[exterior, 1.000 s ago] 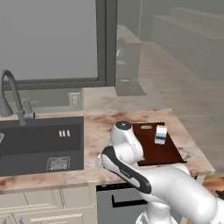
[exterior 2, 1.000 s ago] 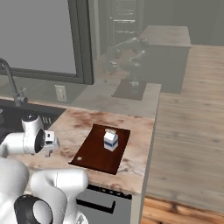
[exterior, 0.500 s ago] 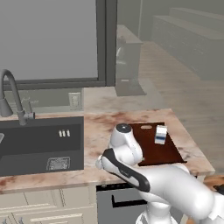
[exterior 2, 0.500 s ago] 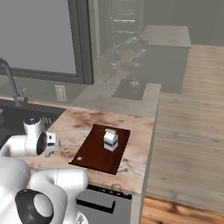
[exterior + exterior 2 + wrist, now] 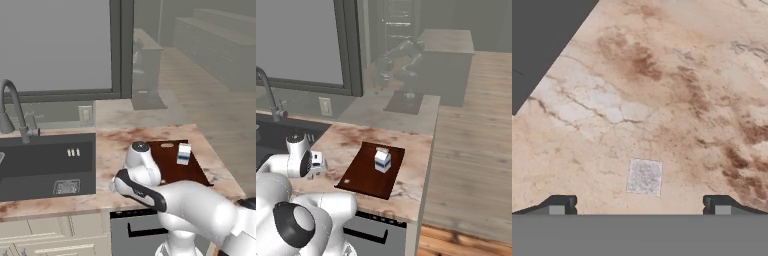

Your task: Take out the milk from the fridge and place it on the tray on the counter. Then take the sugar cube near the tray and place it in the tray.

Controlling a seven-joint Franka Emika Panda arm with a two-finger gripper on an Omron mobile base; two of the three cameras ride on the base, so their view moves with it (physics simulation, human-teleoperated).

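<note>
Milk (image 5: 382, 160): upright on tray (image 5: 363, 174), toward its far edge; first half of task looks done. Change over the last second: arm has crept slightly, scene otherwise unmoved. Sugar cube (image 5: 644, 176): on counter (image 5: 677, 90), off the tray's sink-side edge. Gripper (image 5: 639, 205): fully open, empty, poised over cube. Hand view shows cube between fingertips; base views show milk and tray.

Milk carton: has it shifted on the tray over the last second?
No. The milk carton stands upright at the same spot on the tray, at its far end, opposite the edge with the small hole.
</note>
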